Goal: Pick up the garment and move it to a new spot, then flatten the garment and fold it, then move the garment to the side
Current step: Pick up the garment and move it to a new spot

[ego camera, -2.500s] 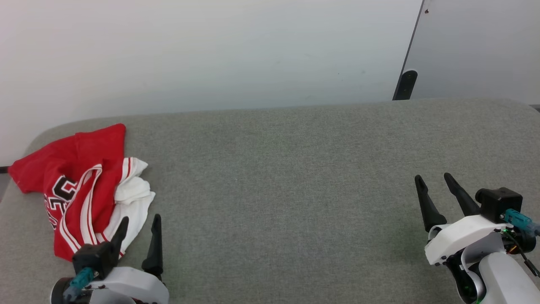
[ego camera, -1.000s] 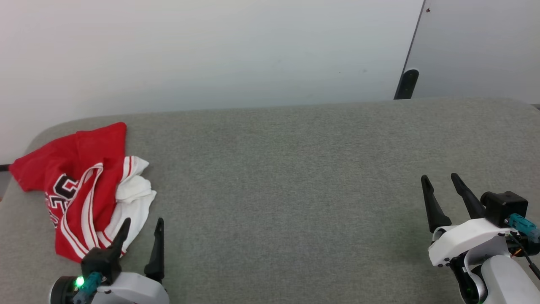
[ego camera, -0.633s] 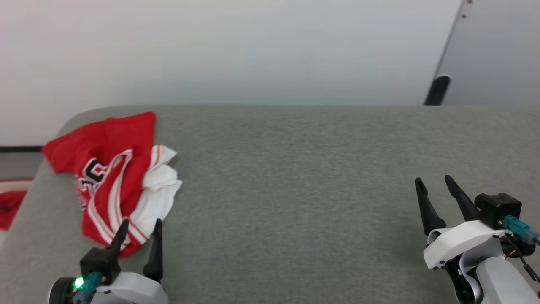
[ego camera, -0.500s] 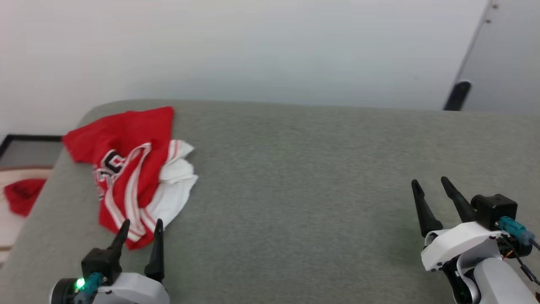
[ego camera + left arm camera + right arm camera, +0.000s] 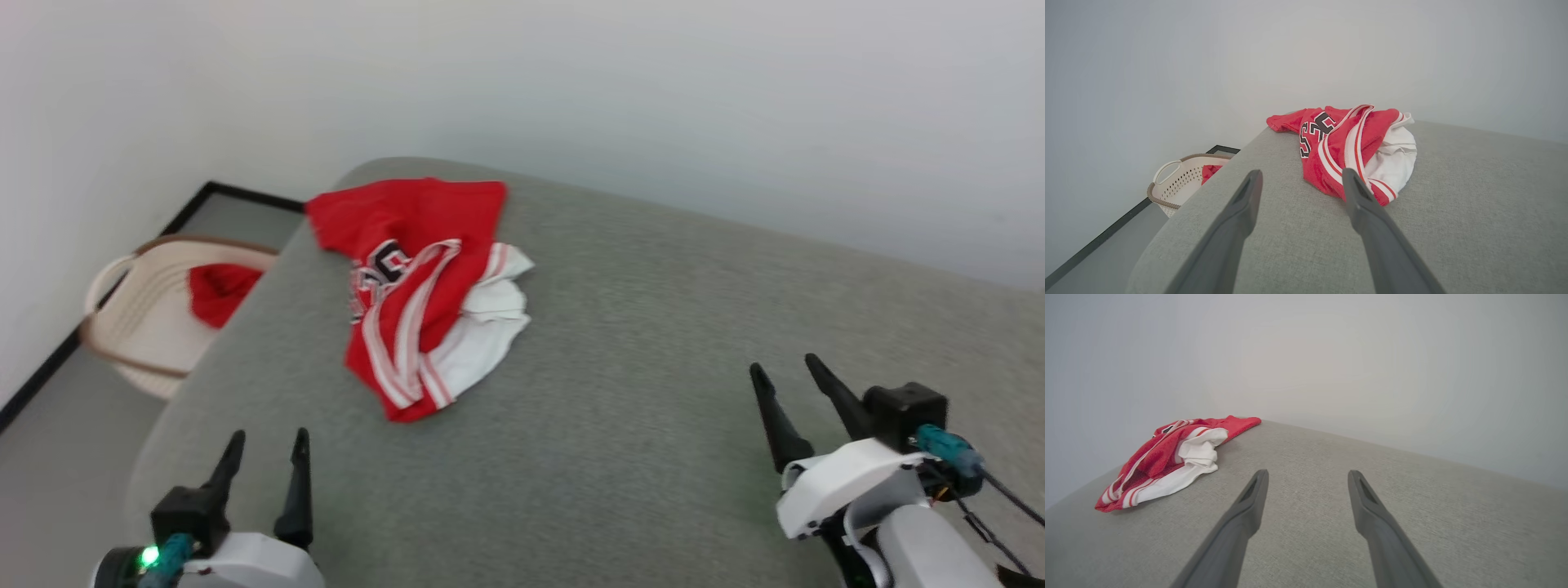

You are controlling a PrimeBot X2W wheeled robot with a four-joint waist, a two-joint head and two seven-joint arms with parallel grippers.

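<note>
Left gripper [image 5: 269, 433] spread wide, empty, over the near left corner of the grey padded surface [image 5: 653, 343]. Garment [image 5: 420, 298] lies crumpled ahead of it, near the far left corner, untouched. Right gripper [image 5: 784, 363] wide, empty, well apart at the right.

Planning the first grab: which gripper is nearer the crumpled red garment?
Left. The left gripper sits a short way before the garment, not touching; the right gripper is far across the grey surface.
</note>
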